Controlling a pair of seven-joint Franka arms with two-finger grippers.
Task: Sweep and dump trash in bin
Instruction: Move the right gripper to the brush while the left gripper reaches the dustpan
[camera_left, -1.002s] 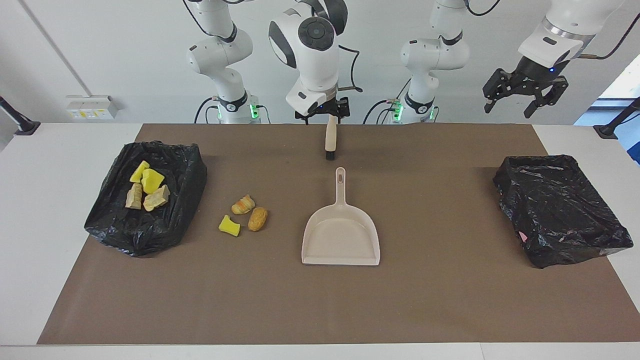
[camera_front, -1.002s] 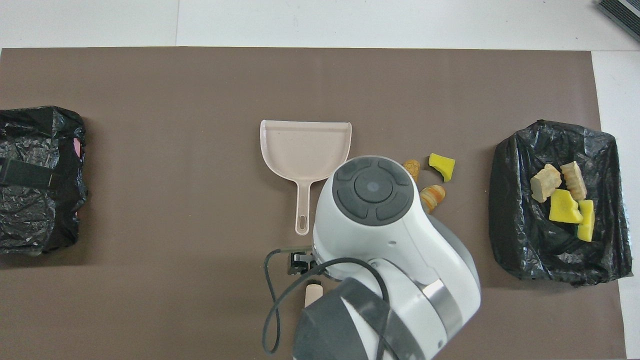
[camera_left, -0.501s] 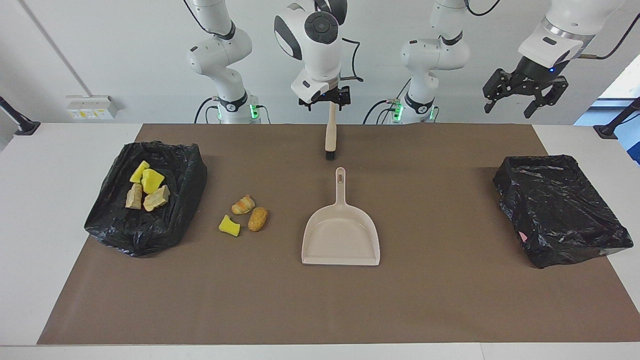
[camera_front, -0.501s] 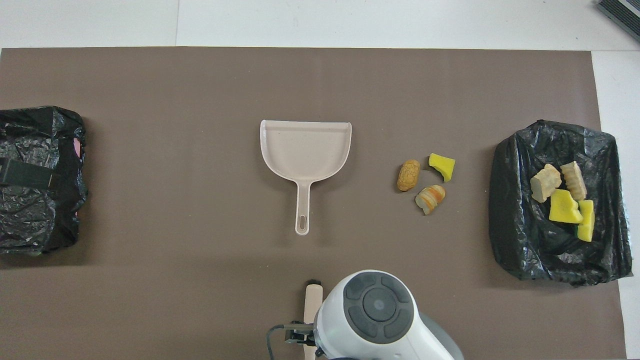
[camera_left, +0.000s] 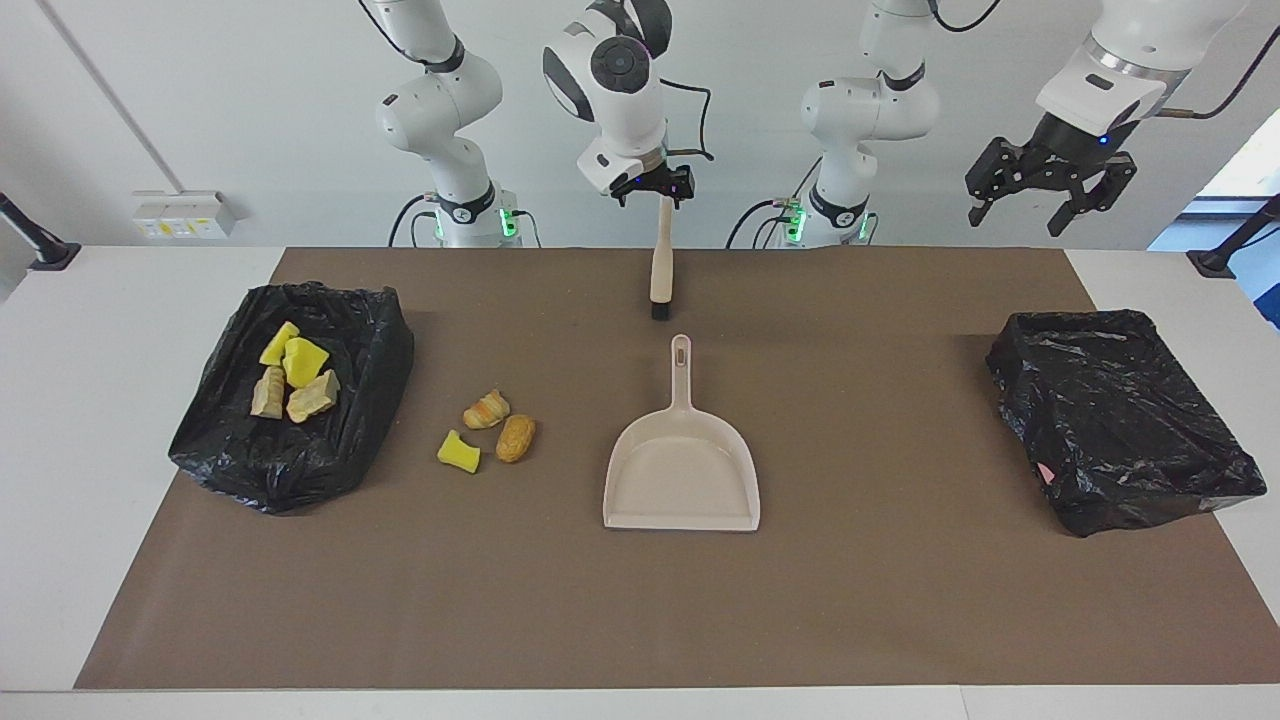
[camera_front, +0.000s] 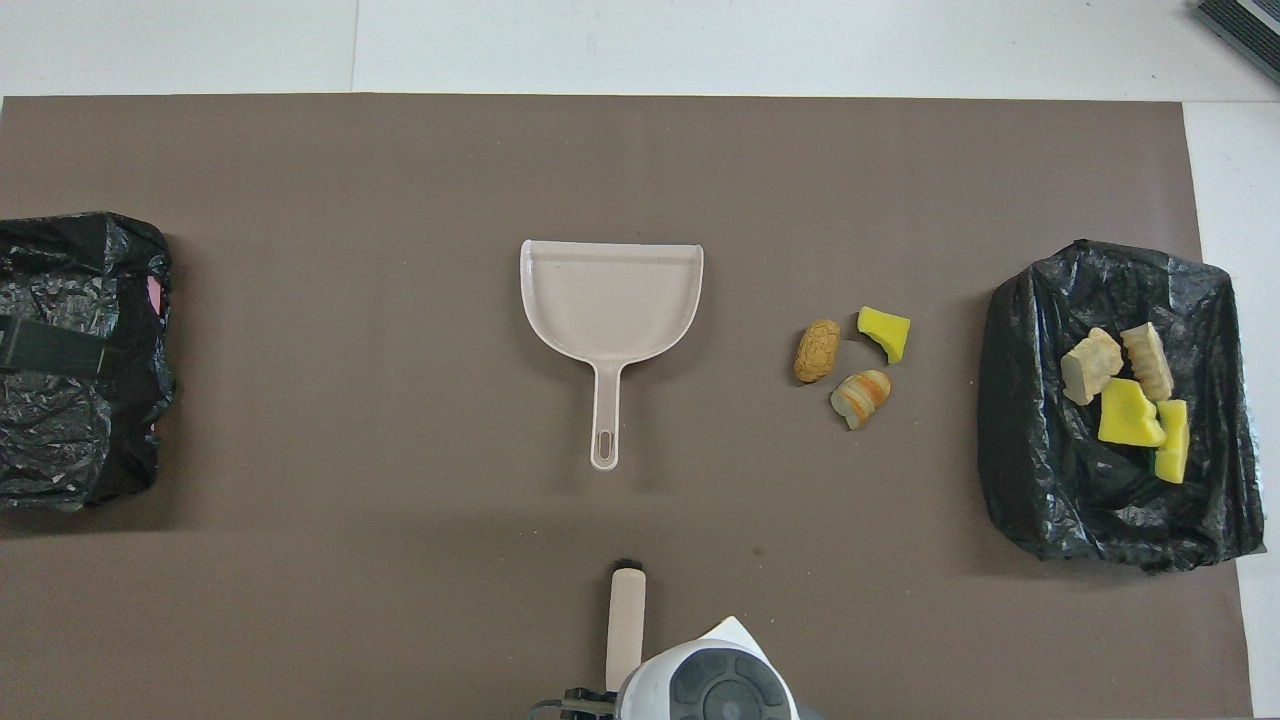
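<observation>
While it hangs over the edge of the brown mat (camera_left: 640, 620) nearest the robots, the right tool (camera_left: 655, 192) is open at the top of the brush (camera_left: 660, 270), which points straight down with its dark bristles on the mat, a little nearer to the robots than the handle tip of the dustpan (camera_left: 682, 470). The left tool (camera_left: 1045, 200) waits high in the air with its fingers spread, above the black-lined bin at the left arm's end. The dustpan lies flat in the middle of the mat, handle toward the robots and open mouth away from them. Beside the dustpan, toward the right arm's end, three loose bits of the trash (camera_left: 487, 432) lie on the mat close together: a striped croissant-like piece, a tan one and a yellow chunk. Further toward that end from the dustpan, the bin (camera_left: 330, 440) lined with a black bag holds four more bits (camera_left: 292, 383), yellow and tan. That second black-lined bin (camera_left: 1120, 420) sits well apart from the dustpan, toward the left arm's end.
</observation>
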